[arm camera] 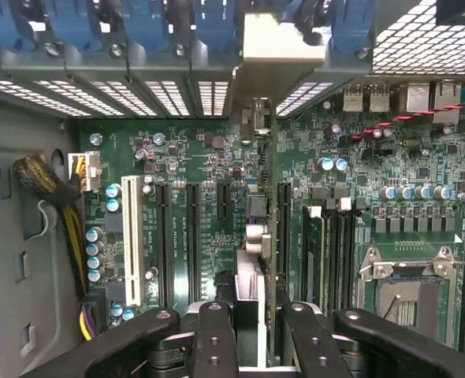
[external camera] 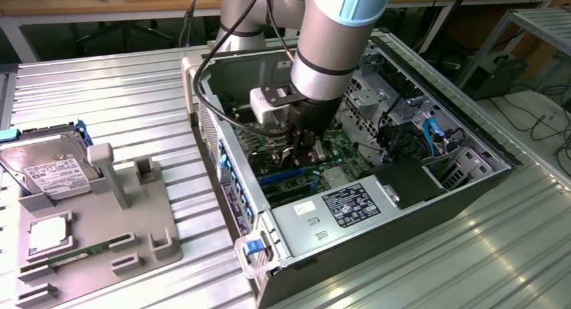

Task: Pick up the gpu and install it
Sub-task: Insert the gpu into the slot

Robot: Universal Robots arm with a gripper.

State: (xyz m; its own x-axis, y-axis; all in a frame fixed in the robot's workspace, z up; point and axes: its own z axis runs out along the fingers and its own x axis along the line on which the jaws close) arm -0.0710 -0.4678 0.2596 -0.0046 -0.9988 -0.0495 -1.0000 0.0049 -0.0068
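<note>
Wrist view: the gripper is closed on the gpu, which stands on edge and runs straight away from the fingers. Its long side lines up with the dark slots on the board, and its silver bracket reaches the case's back wall.

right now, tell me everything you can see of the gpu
The gpu is seen edge-on in the wrist view: a thin dark card standing upright over the green motherboard, held between the gripper fingers. Its pale metal bracket sits at the case's rear slot openings. A silver cylindrical part shows on its side. Whether it is fully seated in a slot cannot be told.
</note>
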